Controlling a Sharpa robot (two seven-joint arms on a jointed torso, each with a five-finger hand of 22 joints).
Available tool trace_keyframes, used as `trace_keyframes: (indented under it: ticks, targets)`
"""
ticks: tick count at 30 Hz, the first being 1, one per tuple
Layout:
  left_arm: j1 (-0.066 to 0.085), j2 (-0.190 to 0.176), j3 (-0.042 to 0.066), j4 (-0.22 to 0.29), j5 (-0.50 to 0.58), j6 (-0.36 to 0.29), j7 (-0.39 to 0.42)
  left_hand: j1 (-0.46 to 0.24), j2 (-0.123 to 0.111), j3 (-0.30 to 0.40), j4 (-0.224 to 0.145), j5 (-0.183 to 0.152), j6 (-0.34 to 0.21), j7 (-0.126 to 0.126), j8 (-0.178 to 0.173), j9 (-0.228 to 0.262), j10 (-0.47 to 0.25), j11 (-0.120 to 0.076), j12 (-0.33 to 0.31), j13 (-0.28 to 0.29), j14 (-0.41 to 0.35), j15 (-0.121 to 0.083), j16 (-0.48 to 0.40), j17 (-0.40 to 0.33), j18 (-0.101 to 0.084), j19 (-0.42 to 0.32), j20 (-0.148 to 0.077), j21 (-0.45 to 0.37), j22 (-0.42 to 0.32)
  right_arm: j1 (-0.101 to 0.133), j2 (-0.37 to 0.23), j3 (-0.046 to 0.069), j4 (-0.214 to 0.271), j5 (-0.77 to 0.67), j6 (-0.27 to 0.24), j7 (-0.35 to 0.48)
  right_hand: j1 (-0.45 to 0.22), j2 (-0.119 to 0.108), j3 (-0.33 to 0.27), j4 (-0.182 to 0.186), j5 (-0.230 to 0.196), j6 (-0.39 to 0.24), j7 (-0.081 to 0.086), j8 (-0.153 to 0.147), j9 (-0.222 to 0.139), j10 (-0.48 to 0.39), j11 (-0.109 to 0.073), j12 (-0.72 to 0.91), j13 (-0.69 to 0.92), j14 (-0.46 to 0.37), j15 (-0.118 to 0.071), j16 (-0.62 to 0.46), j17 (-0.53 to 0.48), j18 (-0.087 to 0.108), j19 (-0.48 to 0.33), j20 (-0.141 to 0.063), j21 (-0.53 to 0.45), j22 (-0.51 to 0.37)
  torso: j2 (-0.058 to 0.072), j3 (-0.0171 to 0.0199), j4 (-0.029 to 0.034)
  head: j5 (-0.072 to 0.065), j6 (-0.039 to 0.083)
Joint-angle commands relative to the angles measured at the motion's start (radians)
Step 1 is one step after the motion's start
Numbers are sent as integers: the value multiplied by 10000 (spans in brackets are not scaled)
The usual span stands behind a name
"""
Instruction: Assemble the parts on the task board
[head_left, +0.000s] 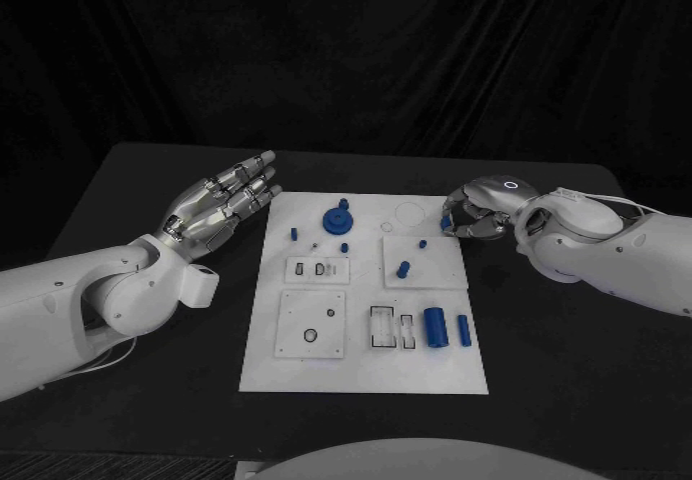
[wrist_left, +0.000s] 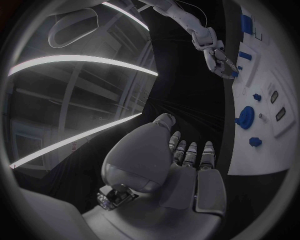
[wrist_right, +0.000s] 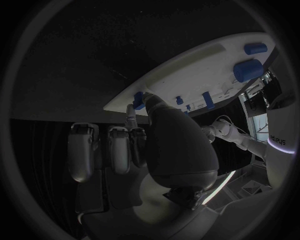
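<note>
Legibly, only one bit of writing turns up: dark lettering on the robot's white body at the rim of the right wrist view, too small to read with any confidence.

Seen from the head, the task board (head_left: 364, 375) lies in the middle of the black table (head_left: 562, 360), long side running away from the robot. A blue gear-like part (head_left: 338, 218) stands near the board's 12 o'clock, with a small blue peg (head_left: 293, 233) at its 8 o'clock. A short blue pin (head_left: 402, 268) lies on a raised square plate right of centre. Toward 4 o'clock a thick blue cylinder (head_left: 434, 326) and a slimmer blue rod (head_left: 464, 330) lie side by side, just apart.

The left hand (head_left: 224, 205) hovers off the board's far left corner, around 10 o'clock, fingers straight and spread, holding nothing. The left wrist view shows the same flat palm (wrist_left: 187, 160) beside the board's edge.

The right hand (head_left: 476, 215) sits at the board's far right corner, about 1 o'clock, fingers curled inward. A small blue piece (wrist_right: 138, 100) shows at its fingertips in the right wrist view, and the left wrist view shows blue there too (wrist_left: 234, 73); it seems pinched, though the contact is hard to make out.

Black curtain hangs behind the table.
</note>
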Motion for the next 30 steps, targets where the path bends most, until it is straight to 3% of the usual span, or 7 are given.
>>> trace_keyframes:
  ticks: [1,13,20,22,23,30]
  targets:
    - [-12,16,8,3,-23,153,109,102,-3,82,-2,53,-40,7,32,2,-10,89,12,1,-17,53,-25,-17,121,-10,73,-34,7,-37,21,4,-19,-15,11,-100,96,-6,8,-89,45,-81,-32,50,23,1049,71,36,2635,1038,77,27,2635,-123,683,67,-48,2381,-1,-1,3,-3,-13]
    - [-18,19,8,-16,-23,195,77,103,-4,111,-14,52,-53,8,29,0,-13,90,8,0,-17,62,-25,-17,118,-10,77,-34,7,-61,94,5,-59,-15,34,-61,88,-23,-2,-120,-93,-530,-72,48,77,1049,43,36,2635,1038,62,27,2635,-110,654,56,-98,2364,2,-3,5,-2,-27]
    - [-22,33,8,-24,-23,224,55,102,-5,125,-20,52,-48,11,30,1,-13,94,12,1,-18,65,-27,-18,117,-11,79,-35,6,-64,104,5,-69,-15,93,-51,251,33,301,-317,1429,-597,-85,215,81,1049,21,36,2635,1038,27,27,2635,-104,638,19,-123,2356,-1,-1,5,-5,-31]
    - [-23,32,8,-25,-23,229,50,102,-5,125,-20,52,-48,11,30,1,-13,94,12,1,-18,65,-27,-18,117,-11,79,-35,6,-65,105,5,-71,-15,107,-51,255,25,340,-336,1582,-596,-84,231,78,1049,22,36,2635,1038,26,27,2635,-102,633,18,-132,2353,-1,-1,5,-5,-31]
    - [-24,30,8,-25,-23,230,48,102,-5,125,-20,52,-48,11,30,1,-13,94,12,1,-18,65,-27,-18,117,-11,79,-35,6,-66,103,5,-72,-15,117,-49,269,20,413,-370,1852,-580,-80,264,77,1049,23,36,2635,1038,26,27,2635,-99,627,16,-142,2350,2,-2,6,0,-34]
    - [-28,23,7,-26,-23,234,38,102,-5,125,-20,52,-48,11,30,1,-13,94,12,1,-18,65,-27,-18,117,-11,79,-35,6,-67,102,5,-79,-15,181,-21,262,-19,527,-419,2188,-611,-78,287,62,1049,23,36,2635,1038,28,27,2635,-95,617,18,-159,2344,0,-5,1,9,-49]
